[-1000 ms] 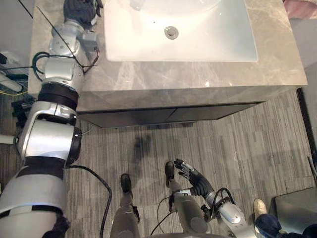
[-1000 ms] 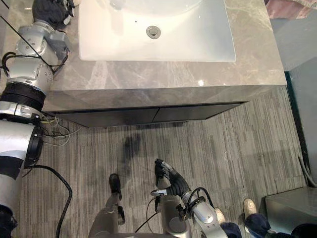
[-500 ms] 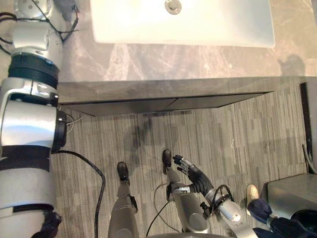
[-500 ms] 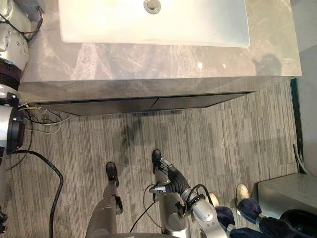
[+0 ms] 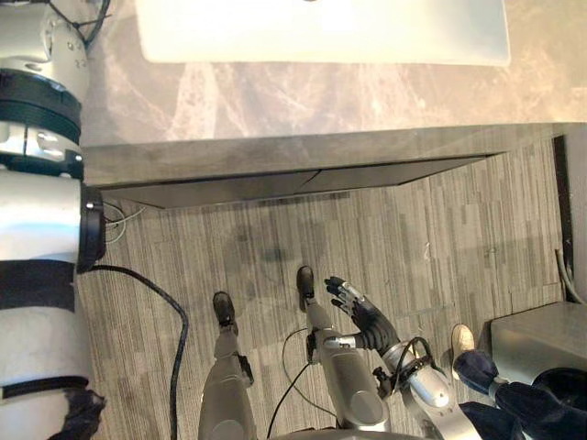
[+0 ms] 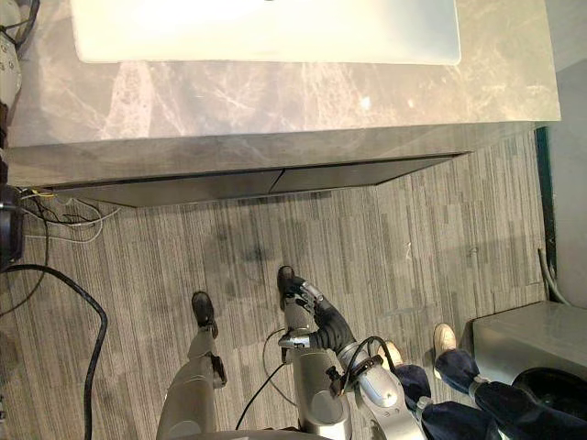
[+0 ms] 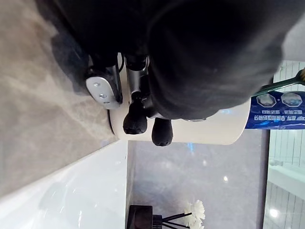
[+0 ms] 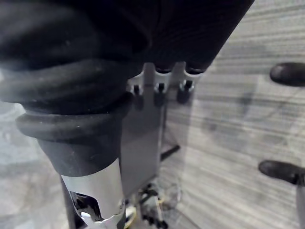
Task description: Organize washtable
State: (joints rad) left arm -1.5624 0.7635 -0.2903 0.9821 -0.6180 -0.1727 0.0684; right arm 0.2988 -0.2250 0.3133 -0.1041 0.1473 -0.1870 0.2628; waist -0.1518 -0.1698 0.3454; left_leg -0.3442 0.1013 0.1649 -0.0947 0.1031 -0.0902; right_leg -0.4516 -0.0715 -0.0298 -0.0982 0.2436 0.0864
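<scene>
Grey marble washtable (image 5: 303, 96), white sink (image 5: 321, 32), striped grey floor (image 5: 413, 247)

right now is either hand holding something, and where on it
The left hand curls its fingers round the white cup at its side wall, apparently gripping it. The right hand hangs open, holding nothing.

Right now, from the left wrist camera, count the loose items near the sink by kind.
White cup: 1
Blue tube: 1
Green handle: 1
Dark vase with white flowers: 1
Total: 4
</scene>
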